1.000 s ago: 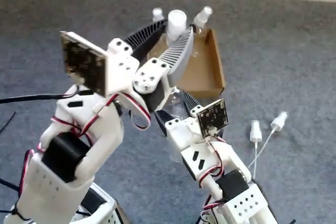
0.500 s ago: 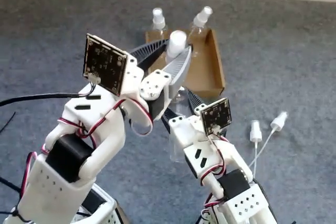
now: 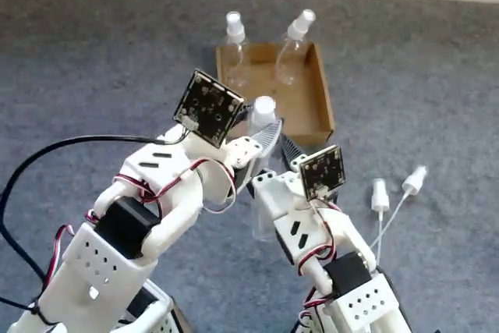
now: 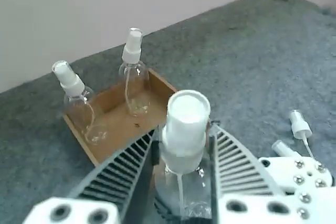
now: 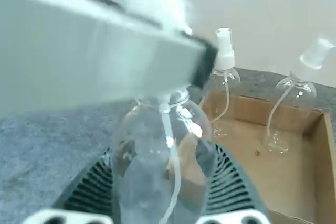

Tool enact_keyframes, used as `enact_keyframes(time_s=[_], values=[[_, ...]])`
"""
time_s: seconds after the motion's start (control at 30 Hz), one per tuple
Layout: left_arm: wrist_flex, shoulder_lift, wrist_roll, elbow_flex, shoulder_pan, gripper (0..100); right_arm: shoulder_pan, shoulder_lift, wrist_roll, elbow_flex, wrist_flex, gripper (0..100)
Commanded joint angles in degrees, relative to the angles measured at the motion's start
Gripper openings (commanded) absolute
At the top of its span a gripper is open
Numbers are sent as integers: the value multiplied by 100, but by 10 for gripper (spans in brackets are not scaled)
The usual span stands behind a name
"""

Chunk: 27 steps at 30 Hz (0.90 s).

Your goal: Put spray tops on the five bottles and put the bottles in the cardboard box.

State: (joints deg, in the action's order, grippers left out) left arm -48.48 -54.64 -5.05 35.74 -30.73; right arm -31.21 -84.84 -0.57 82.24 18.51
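Observation:
My left gripper (image 3: 263,129) (image 4: 184,153) is opening around a white spray top (image 3: 263,108) (image 4: 187,121). The top sits over the neck of a clear bottle (image 3: 263,220) (image 5: 160,177), and its tube hangs down inside. My right gripper (image 3: 266,171) (image 5: 161,187) is shut on that bottle's body and holds it upright, just in front of the cardboard box (image 3: 310,115) (image 4: 113,121) (image 5: 299,182). Two capped bottles (image 3: 234,37) (image 3: 296,33) (image 4: 76,95) (image 4: 132,72) stand at the box's far end.
Two loose spray tops (image 3: 380,195) (image 3: 413,180) with long tubes lie on the grey carpet to the right of my right arm. They show in the left wrist view too, one spray top (image 4: 299,123) beside the other spray top (image 4: 281,149). A black cable (image 3: 47,157) runs off at the left.
My left gripper has come down and back from above the box with the spray top, bringing it onto the neck of the bottle in my right gripper. The right arm has stayed in place.

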Motion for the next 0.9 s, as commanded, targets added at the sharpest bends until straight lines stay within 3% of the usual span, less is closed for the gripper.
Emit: enact_keyframes(time_s=[0.0, 0.17, 0.4, 0.63, 0.87], values=[[-211, -75, 53, -1007, 75, 124, 57, -92, -70, -75, -180, 3], [-466, -22, 53, -1868, 75, 116, 57, -92, -70, -75, -180, 3], [-422, 145, 62, -1358, 602, 116, 57, -92, -70, -75, -180, 3], [-44, 708, 466, -681, 637, 115, 57, -92, -62, -75, -163, 3], [-53, 673, 466, -1174, 664, 115, 57, -92, -44, -75, -163, 3]])
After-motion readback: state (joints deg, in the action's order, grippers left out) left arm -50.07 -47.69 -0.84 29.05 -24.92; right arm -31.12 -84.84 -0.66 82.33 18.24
